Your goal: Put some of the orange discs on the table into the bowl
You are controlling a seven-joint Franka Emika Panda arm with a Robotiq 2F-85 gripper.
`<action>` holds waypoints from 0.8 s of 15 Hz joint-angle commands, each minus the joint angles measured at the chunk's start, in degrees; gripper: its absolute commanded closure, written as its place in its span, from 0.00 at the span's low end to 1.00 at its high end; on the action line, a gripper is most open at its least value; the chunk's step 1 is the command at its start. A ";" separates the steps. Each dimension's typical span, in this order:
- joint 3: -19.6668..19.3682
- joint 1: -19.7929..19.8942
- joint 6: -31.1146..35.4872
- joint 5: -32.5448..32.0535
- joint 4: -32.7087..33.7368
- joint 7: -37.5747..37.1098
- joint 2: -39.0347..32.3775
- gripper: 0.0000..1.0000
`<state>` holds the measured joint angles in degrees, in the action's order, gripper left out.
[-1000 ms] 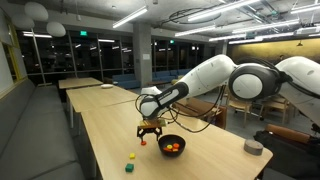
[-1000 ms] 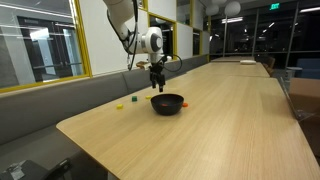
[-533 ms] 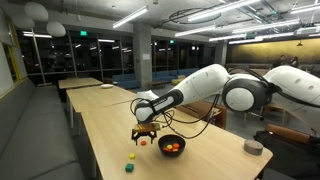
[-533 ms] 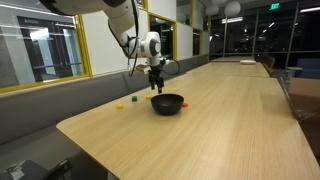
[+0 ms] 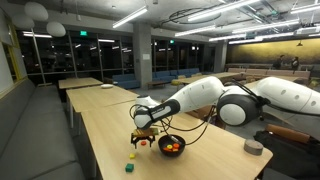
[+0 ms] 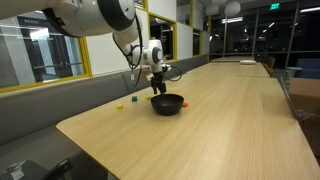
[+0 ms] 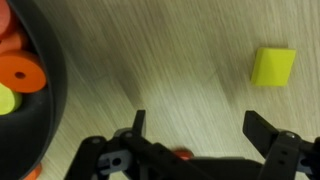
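Gripper (image 7: 198, 124) hangs low over the table (image 7: 190, 60), its two fingers spread wide and nothing held between them. One orange disc (image 7: 182, 155) lies on the wood at 6 o'clock in the wrist view. It is between the finger roots and half hidden under the gripper body, so I cannot tell how well it is centred. The black bowl (image 7: 25, 120) fills the 9 o'clock side, with several orange discs (image 7: 22, 72) already inside, and its rim is near one finger.

Several things could go wrong, in my judgement. The disc is flat and thin, so fingers that close too high would meet above it and catch nothing. If the descent is off centre, a fingertip could land on the disc and push it away. The finger near the bowl could also strike the rim and shove the bowl aside. During the carry, a disc pinched only by its edge may slip and fall short of the bowl. The yellow piece (image 7: 273, 67) at 2 o'clock lies well apart, so a wrong pick seems unlikely.
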<state>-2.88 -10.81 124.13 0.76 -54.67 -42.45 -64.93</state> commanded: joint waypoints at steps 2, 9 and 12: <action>-0.88 0.72 -3.08 -0.03 10.56 0.61 -5.89 0.00; -1.55 2.02 -5.69 -0.18 17.80 -0.07 -10.26 0.00; -1.65 2.35 -6.17 -0.23 19.62 -0.21 -11.47 0.00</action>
<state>-4.05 -8.74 120.02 0.76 -41.55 -42.40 -72.93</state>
